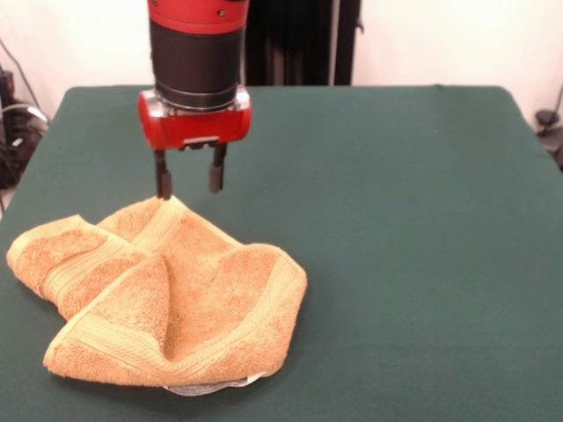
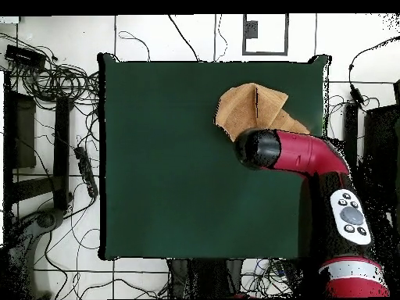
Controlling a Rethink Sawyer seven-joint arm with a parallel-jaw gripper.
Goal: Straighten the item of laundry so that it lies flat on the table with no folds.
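Observation:
The orange-tan towel (image 1: pixel 163 294) lies crumpled and folded over itself at the near left of the green table (image 1: pixel 396 229). A bit of its white label (image 1: pixel 211 385) peeks out under its near edge. My gripper (image 1: pixel 190 183) hangs open just above the towel's far edge, one fingertip almost at the cloth, holding nothing. In the overhead view the towel (image 2: pixel 246 109) lies near the table's (image 2: pixel 172 172) top right corner, and the arm (image 2: pixel 301 152) covers part of it and hides the gripper.
Cables and equipment (image 2: pixel 55 117) lie on the floor beside the table. The table's left edge (image 1: pixel 26 189) is close to the towel in the front view.

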